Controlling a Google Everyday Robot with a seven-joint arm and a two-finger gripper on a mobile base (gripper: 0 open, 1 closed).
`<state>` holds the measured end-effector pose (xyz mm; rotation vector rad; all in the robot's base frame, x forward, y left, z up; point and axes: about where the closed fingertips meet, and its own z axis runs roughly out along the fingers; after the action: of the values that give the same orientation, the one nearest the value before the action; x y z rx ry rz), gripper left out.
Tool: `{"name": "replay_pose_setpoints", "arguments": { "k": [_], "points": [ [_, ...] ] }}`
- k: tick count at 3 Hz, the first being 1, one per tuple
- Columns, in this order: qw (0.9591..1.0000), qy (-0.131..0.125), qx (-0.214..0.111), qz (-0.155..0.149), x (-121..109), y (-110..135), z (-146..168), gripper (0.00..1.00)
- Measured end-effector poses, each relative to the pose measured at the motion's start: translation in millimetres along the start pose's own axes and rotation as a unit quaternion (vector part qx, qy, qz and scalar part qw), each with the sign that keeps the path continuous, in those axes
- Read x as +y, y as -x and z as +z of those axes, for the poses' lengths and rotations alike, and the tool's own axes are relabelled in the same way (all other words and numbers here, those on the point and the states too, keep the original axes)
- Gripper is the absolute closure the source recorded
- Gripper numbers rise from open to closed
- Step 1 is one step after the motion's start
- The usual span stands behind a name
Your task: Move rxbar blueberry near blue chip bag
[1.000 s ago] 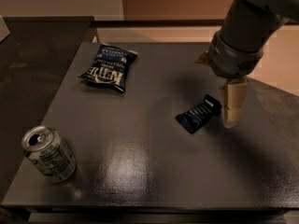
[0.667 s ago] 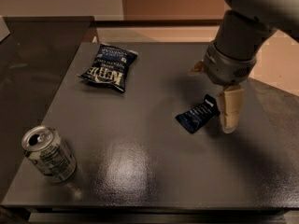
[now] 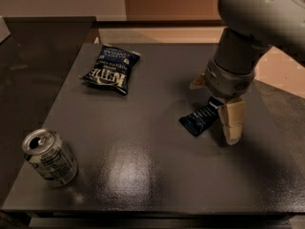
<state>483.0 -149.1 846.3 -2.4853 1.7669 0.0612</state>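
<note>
The rxbar blueberry (image 3: pixel 201 119), a small flat dark navy wrapper, lies on the dark table (image 3: pixel 143 175) right of centre. The blue chip bag (image 3: pixel 110 69), puffy with white "Kettle" lettering, lies at the back left, well apart from the bar. My gripper (image 3: pixel 214 111) hangs low over the bar's right end. One pale finger (image 3: pixel 231 120) stands just right of the bar, and the other finger (image 3: pixel 198 82) shows behind it. The fingers are apart and the bar rests on the table between them.
A silver drink can (image 3: pixel 49 156) stands near the front left corner. The arm's grey body (image 3: pixel 257 23) fills the upper right. A darker counter (image 3: pixel 33 46) adjoins the table on the left.
The arm has shifted slightly left and lowered, bringing the fingers closer around the bar's right end. The bar, chip bag and can have not moved.
</note>
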Motion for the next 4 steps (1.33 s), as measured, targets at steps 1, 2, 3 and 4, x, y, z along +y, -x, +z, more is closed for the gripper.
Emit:
{"name": "replay_pose_setpoints", "arguments": {
  "k": [1,2,3,4],
  "points": [
    [1.0000,0.006,0.001,-0.003,0.6,-1.1,8.7,0.00],
    [1.0000,0.009,0.002,-0.003,-0.1,-1.8,9.7,0.18],
    [0.9999,0.011,0.002,-0.004,-1.5,-2.7,7.1,0.41],
    [0.9998,0.016,0.004,-0.008,-1.5,-4.3,6.5,0.72]
  ]
}}
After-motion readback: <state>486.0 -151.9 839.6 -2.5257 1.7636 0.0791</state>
